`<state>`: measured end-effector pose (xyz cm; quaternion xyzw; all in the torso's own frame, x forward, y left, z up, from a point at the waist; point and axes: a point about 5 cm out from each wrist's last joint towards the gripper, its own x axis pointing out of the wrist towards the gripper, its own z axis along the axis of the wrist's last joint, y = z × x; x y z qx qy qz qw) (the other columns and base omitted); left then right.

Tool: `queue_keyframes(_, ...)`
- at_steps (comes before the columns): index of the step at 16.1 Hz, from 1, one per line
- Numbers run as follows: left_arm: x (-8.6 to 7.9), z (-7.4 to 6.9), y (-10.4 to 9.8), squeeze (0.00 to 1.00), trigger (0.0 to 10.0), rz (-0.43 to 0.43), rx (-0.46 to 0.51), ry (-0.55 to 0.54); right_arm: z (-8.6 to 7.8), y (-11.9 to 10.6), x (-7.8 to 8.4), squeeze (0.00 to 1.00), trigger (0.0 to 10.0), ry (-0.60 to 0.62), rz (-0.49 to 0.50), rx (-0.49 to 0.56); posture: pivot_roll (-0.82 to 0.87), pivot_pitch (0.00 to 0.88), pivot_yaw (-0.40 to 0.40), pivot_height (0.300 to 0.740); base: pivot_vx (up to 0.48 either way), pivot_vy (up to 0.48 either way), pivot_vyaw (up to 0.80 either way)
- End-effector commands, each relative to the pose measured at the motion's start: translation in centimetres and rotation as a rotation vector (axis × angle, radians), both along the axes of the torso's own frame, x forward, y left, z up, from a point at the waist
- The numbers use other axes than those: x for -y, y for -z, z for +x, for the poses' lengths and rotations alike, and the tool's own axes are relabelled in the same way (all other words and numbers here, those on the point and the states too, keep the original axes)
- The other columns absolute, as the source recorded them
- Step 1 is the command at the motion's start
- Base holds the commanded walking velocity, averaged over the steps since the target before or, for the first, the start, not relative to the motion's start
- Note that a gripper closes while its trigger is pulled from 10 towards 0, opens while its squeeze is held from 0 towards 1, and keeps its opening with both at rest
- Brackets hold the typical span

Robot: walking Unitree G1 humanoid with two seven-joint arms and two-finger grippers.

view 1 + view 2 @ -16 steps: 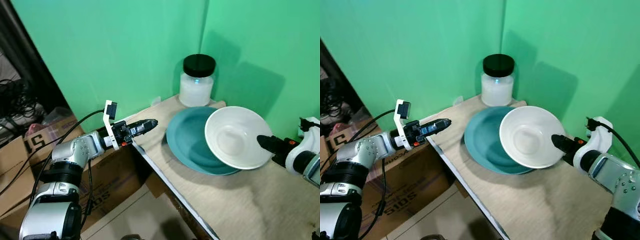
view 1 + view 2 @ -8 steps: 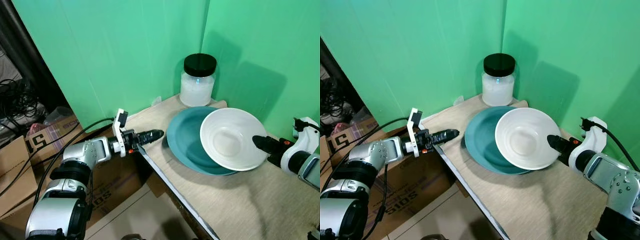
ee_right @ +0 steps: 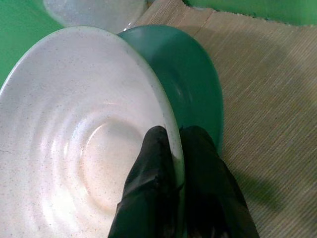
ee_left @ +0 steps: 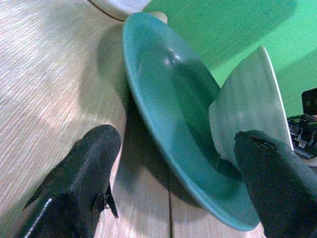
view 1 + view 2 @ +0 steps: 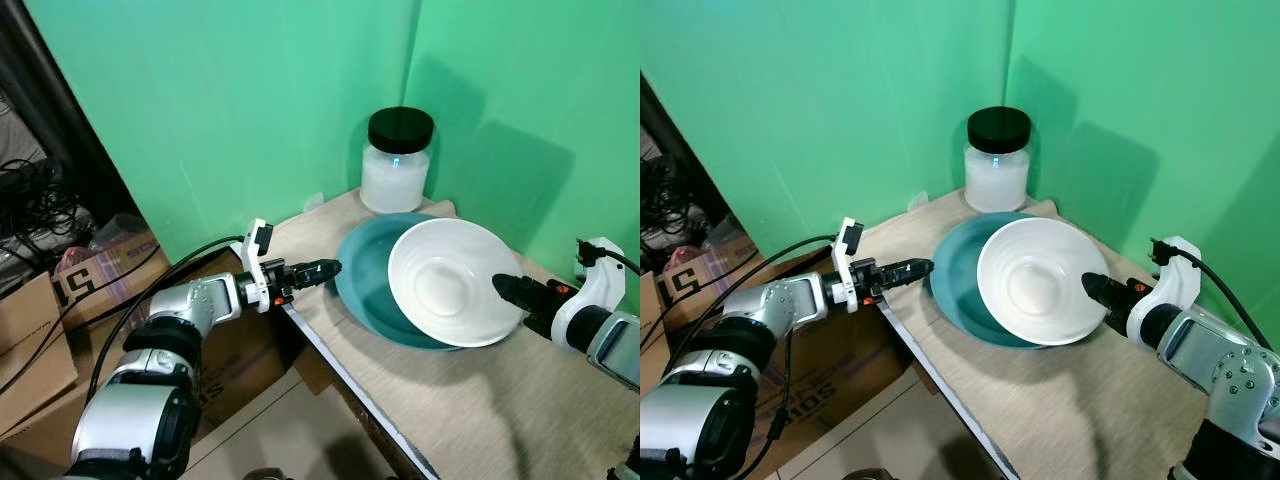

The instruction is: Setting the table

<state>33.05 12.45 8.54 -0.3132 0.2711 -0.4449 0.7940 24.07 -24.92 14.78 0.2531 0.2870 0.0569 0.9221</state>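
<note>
A white bowl (image 5: 450, 285) hangs tilted over a teal plate (image 5: 362, 290) that lies on the wooden table (image 5: 480, 400). My right gripper (image 5: 505, 288) is shut on the bowl's right rim, one finger (image 3: 151, 193) inside and one outside. The bowl's lower edge is close to the plate; I cannot tell whether they touch. My left gripper (image 5: 325, 268) is at the table's left edge, pointing at the plate's near-left rim. It is open with nothing between its fingers (image 4: 84, 168), and the teal plate (image 4: 168, 94) lies just ahead of them.
A frosted jar with a black lid (image 5: 396, 160) stands in the back corner against the green walls, just behind the plate. Cardboard boxes (image 5: 45, 310) and cables lie on the floor to the left. The near part of the table is bare wood.
The right gripper has carried the bowl leftward, further over the plate. The left gripper has moved right along the table edge, toward the plate.
</note>
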Motion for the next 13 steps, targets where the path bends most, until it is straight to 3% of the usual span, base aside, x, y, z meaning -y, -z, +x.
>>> queue_keyframes(1, -0.06, 0.52, -0.71, 0.00, 0.0, 0.000, 0.023, -0.008, -0.01, -0.87, -0.34, 0.00, 0.0, -0.025, -0.003, 0.040, -0.02, 0.000, 0.081, 0.740, 0.000, 0.000, 0.00)
queue_keyframes(13, -0.78, 0.54, -0.76, 0.00, 0.0, 0.001, 0.053, -0.012, 0.45, -1.34, -0.49, 0.00, 0.0, -0.065, -0.003, 0.059, -0.01, 0.000, 0.057, 0.740, 0.000, 0.000, 0.00)
